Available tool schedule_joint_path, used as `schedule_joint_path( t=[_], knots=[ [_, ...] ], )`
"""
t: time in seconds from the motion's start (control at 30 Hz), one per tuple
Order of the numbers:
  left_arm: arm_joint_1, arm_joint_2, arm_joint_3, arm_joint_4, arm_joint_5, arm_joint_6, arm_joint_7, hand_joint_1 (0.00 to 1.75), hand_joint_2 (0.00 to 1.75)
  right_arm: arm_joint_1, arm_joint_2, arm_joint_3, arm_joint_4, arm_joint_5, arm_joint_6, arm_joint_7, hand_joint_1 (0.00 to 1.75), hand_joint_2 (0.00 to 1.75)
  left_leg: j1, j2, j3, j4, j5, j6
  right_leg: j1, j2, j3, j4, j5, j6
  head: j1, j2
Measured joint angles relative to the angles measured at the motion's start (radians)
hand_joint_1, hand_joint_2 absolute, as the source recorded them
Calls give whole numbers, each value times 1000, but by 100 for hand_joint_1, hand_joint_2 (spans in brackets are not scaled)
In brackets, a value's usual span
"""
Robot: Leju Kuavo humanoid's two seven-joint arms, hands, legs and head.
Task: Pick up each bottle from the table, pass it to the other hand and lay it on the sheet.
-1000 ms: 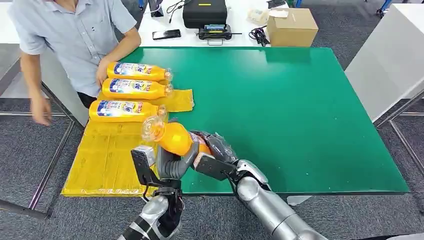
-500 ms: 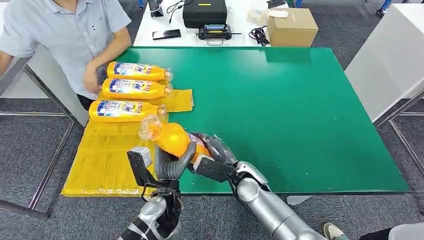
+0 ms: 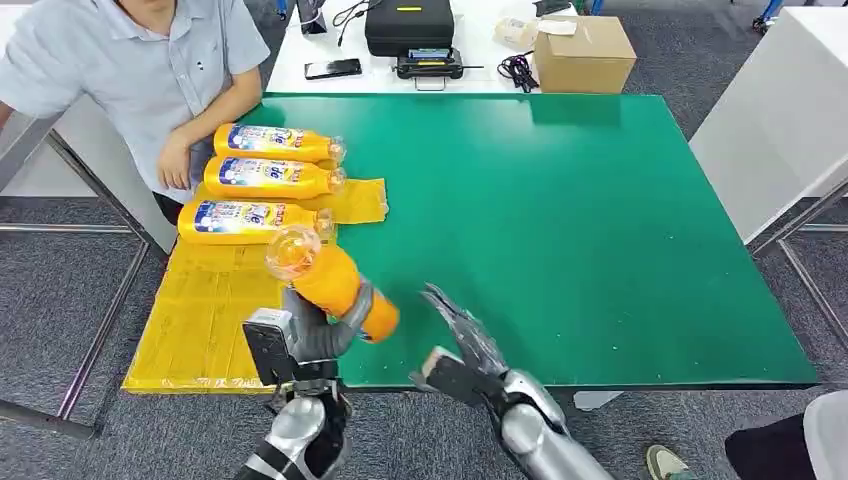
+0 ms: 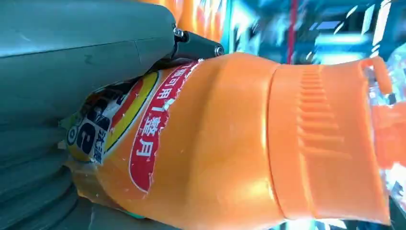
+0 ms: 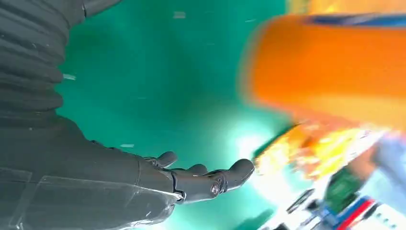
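Observation:
My left hand point(image 3: 318, 335) grips an orange bottle point(image 3: 330, 281) around its body and holds it tilted above the near edge of the yellow sheet point(image 3: 205, 310), clear cap end pointing away from me. The left wrist view shows the same bottle point(image 4: 249, 139) close up with its red and yellow label, my thumb point(image 4: 86, 52) lying along it. My right hand point(image 3: 462, 345) is apart from the bottle, to its right over the green table point(image 3: 600, 230), fingers spread and holding nothing; its fingers point(image 5: 206, 179) show bare in the right wrist view. Three orange bottles point(image 3: 262, 180) lie side by side on the sheet's far part.
A person in a light shirt point(image 3: 140, 70) sits at the table's far left, one hand point(image 3: 176, 160) beside the lying bottles. Behind the green table stand a black case point(image 3: 410, 25), a phone point(image 3: 333, 68) and a cardboard box point(image 3: 583, 52). A white table point(image 3: 790, 110) stands at right.
My right hand has let go of the bottle and pulled back to the right and toward me. My left hand now holds the bottle alone, shifted slightly left. The person's hand stayed beside the lying bottles.

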Motion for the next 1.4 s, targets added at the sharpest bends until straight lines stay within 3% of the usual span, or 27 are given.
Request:
schedule_joint_path(
  t=[0.17, 0.33, 0.4, 0.53, 0.6, 0.7, 0.8, 0.83, 0.93, 0.97, 1.0, 1.07, 1.4],
  knots=[
    [-2, -18, 216, 51, -193, 5, -62, 175, 175, 66, -5, -63, -25, 24, -14, -4, 0, 175, 1, 1, 0, 0, 1, 0, 0, 0, 0, 0, 0, 0, 0, 0],
    [6, -28, 450, 3, -1052, 6, 20, 175, 175, 63, -2, -87, -24, 48, -4, -28, 0, 175, 0, 0, 1, 0, 1, 0, 0, 0, 1, 0, 0, 0, 0, 0],
    [23, -33, 504, -18, -1251, 5, 74, 175, 175, 52, 4, -91, -21, 51, 6, -38, 0, 175, 0, 3, 1, 0, 1, 0, 0, 1, 0, 0, 0, 0, -1, 0],
    [9, 8, 552, 16, -1620, 5, 329, 175, 175, 34, 9, -104, -16, 58, 21, -63, 0, 175, 0, 1, 1, 0, 1, 0, 0, 0, 0, 0, 0, 0, 0, 0],
    [-20, 59, 530, 92, -1690, 5, 459, 175, 175, 28, 10, -116, -15, 54, 25, -75, 0, 175, 1, 1, 1, 0, 1, 0, 0, 0, 0, 0, 0, 0, 0, 0],
    [-59, 128, 484, 178, -1717, 5, 526, 175, 175, 18, 10, -128, -8, 50, 31, -94, 0, 175, 1, 1, 1, 0, 1, -1, 1, 1, 0, 1, 0, 0, 0, 0],
    [-88, 171, 444, 237, -1704, 5, 532, 175, 175, 11, 16, -137, 0, 47, 31, -106, 0, 175, 1, 1, 1, 0, 2, -1, 0, 0, 0, 1, 0, 0, 0, 0],
    [-94, 179, 430, 254, -1699, 5, 531, 157, 175, 11, 16, -141, 1, 46, 30, -108, 0, 175, 1, 1, 1, 0, 2, -1, 0, 0, 0, 1, 0, 0, 0, 0],
    [-110, 197, 397, 293, -1668, 5, 508, 157, 175, 11, 19, -146, 8, 45, 29, -111, 0, 175, 0, 1, 0, 0, 2, -1, 0, 0, 0, 0, 0, 0, 0, 0],
    [-117, 201, 389, 305, -1654, 6, 498, 136, 175, 11, 21, -149, 10, 45, 29, -113, 0, 175, 0, 1, 0, 0, 2, -1, 0, 0, 0, 0, 0, 0, 0, 0],
    [-125, 203, 380, 318, -1638, 6, 490, 136, 175, 11, 22, -152, 13, 45, 28, -114, 0, 175, 0, 0, 0, 0, 2, -1, -1, 0, 0, 0, 0, 0, 0, 0],
    [-136, 205, 367, 340, -1625, 7, 479, 91, 175, 11, 25, -157, 16, 45, 27, -116, 0, 175, 0, 0, 0, 0, 1, -1, -1, 0, 0, 0, 0, 0, 0, 0],
    [-163, 206, 314, 407, -1587, 10, 454, 91, 175, 7, 30, -165, 25, 50, 22, -118, 0, 175, 0, 0, 2, 0, 2, -1, 0, 0, 2, 0, 0, 0, 0, 0]
  ],
)
